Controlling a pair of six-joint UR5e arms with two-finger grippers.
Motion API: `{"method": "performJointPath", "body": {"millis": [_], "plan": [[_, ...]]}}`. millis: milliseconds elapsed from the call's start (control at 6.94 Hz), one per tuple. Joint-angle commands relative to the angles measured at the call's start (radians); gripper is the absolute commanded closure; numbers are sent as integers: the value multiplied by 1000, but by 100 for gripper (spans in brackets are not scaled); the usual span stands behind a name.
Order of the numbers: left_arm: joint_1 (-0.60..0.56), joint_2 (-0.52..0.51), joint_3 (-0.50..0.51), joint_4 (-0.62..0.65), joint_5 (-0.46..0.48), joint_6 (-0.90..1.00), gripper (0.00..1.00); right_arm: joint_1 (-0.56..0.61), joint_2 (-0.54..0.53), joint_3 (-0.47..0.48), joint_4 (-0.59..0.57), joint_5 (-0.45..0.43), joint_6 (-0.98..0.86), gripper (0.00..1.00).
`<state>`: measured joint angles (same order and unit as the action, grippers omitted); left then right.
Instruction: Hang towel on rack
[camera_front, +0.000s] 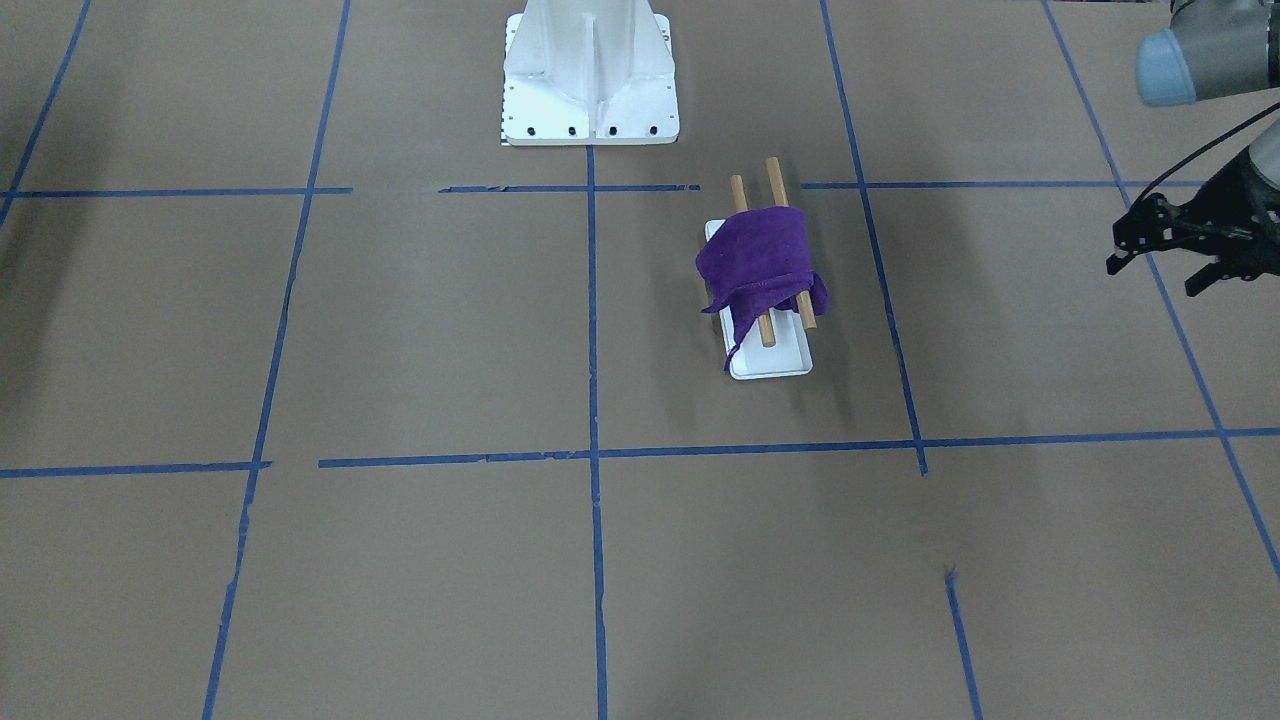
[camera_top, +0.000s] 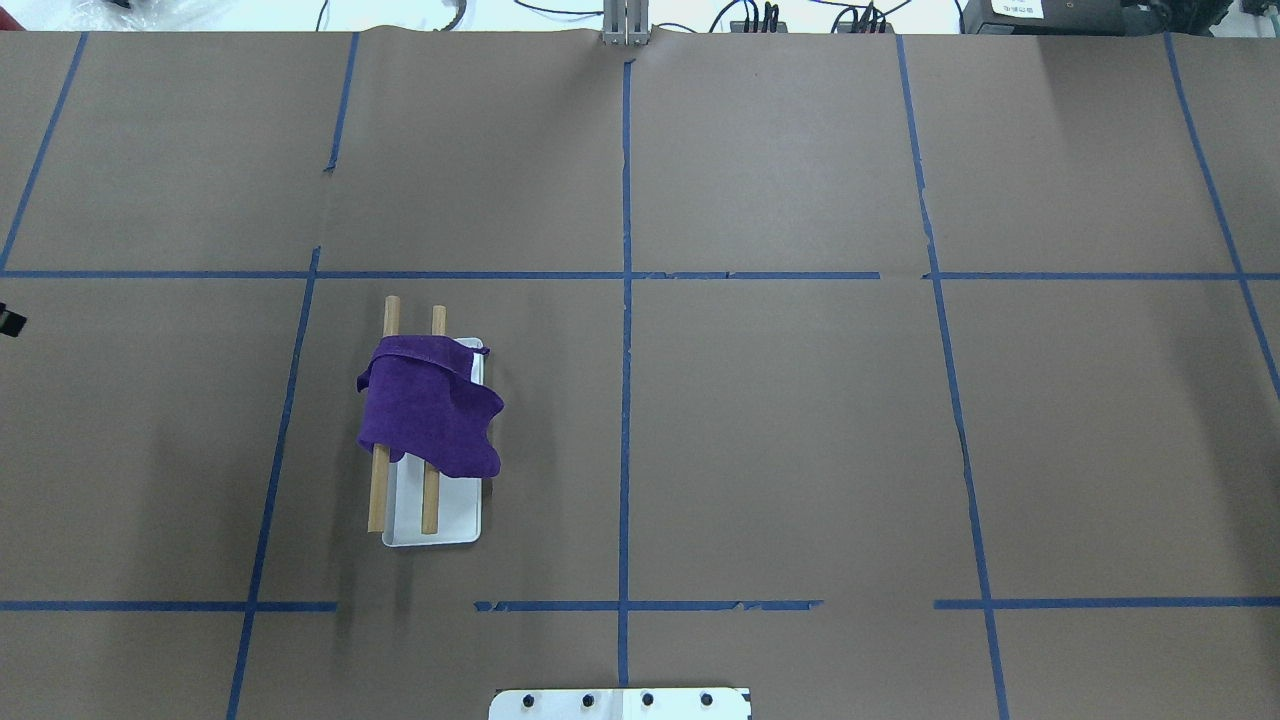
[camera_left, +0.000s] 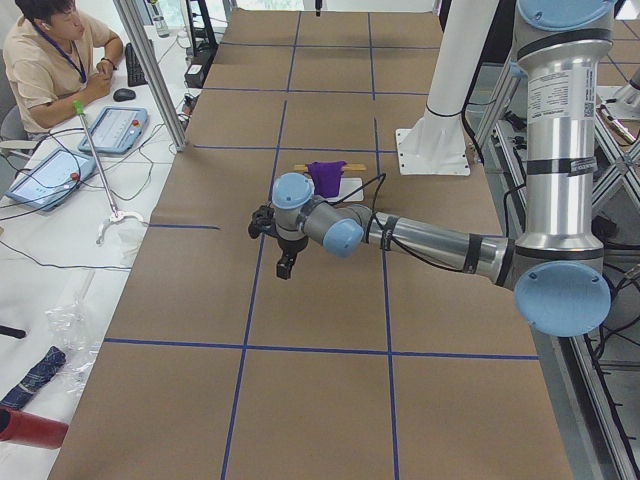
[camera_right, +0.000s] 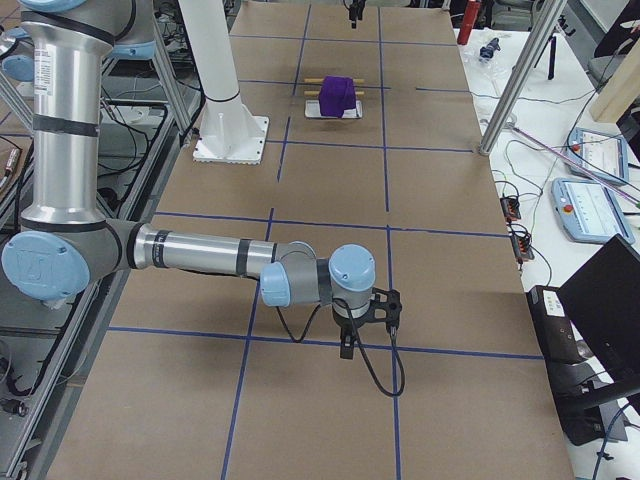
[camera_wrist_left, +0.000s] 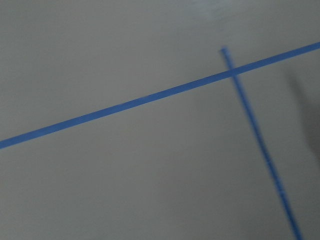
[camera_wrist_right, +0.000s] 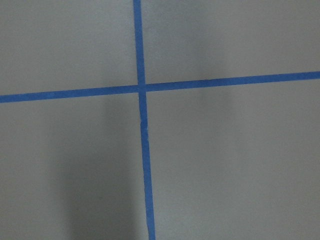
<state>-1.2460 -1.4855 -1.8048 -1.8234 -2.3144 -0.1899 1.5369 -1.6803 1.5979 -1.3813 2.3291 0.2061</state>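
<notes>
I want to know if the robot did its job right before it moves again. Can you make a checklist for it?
1. The towel lies over both rods of the rack: ok.
2. Rack sits flat, not tipped: ok.
3. Towel spread neatly: not ok. It is bunched, and one corner droops toward the white base.
4. Left claw is open, empty and well away from the towel: ok.
5. Right claw is far from the rack: ok.
6. Right claw open or shut: open.
</notes>
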Motion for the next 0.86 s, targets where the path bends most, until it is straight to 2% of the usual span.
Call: {"method": "performJointPath", "body": {"millis": [0,144,720], "plan": [[-181,23,25,218,6,364,0,11,11,-3,-92,-34,-5,0],[-241,57,30,222,4,413,0,20,19,2,-85,-127,-10,0],[-316,63,52,222,-2,418,0,19,10,8,-79,-131,-10,0]]}}
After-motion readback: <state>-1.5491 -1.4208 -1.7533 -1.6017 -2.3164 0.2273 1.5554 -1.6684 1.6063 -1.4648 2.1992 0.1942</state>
